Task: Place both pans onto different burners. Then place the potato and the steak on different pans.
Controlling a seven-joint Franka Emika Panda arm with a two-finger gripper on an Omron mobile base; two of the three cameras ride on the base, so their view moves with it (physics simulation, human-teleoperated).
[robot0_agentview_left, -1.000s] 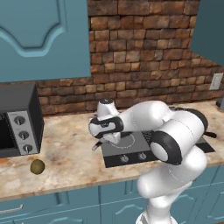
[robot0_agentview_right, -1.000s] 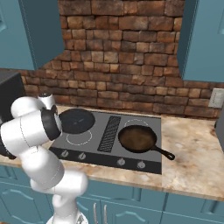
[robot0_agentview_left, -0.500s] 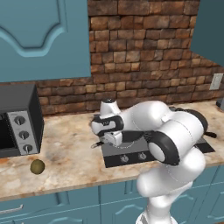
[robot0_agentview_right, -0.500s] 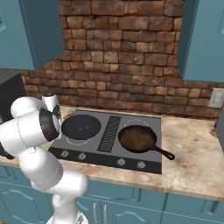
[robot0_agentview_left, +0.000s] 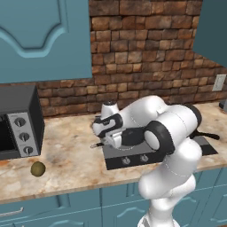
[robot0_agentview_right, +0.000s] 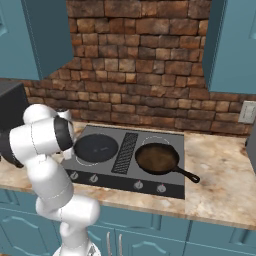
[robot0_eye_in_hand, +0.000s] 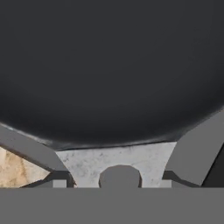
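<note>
Two pans were on the cooktop when I checked my feeds. Working from the left of the left base view, I saw the black-and-silver toaster oven (robot0_agentview_left: 17, 122) at the counter's far end, and in front of it the small olive-brown potato (robot0_agentview_left: 38, 168) lying alone on the speckled beige stone counter (robot0_agentview_left: 71, 159), well apart from the cooktop. Further right, my two-finger gripper (robot0_agentview_left: 107, 142) hung low at the left edge of the flat dark-grey cooktop (robot0_agentview_right: 165, 181), with a thin grey handle (robot0_agentview_left: 97, 145) poking out to its left. In the hand view the shallow matte-black pan (robot0_eye_in_hand: 109, 65) sat right before the camera, its pale grey handle plate (robot0_eye_in_hand: 118, 157) running between the dark fingertips (robot0_eye_in_hand: 192, 153); the jaws stood either side of that plate, but I could not tell whether they were pressing on it. In the right base view that black pan (robot0_agentview_right: 96, 147) rested on the left burner, left of the black ribbed centre strip (robot0_agentview_right: 124, 152). Right of the strip, the deeper brown-insided skillet (robot0_agentview_right: 157, 158) sat on the right burner (robot0_agentview_right: 161, 141), its black handle pointing toward the front right.
</note>
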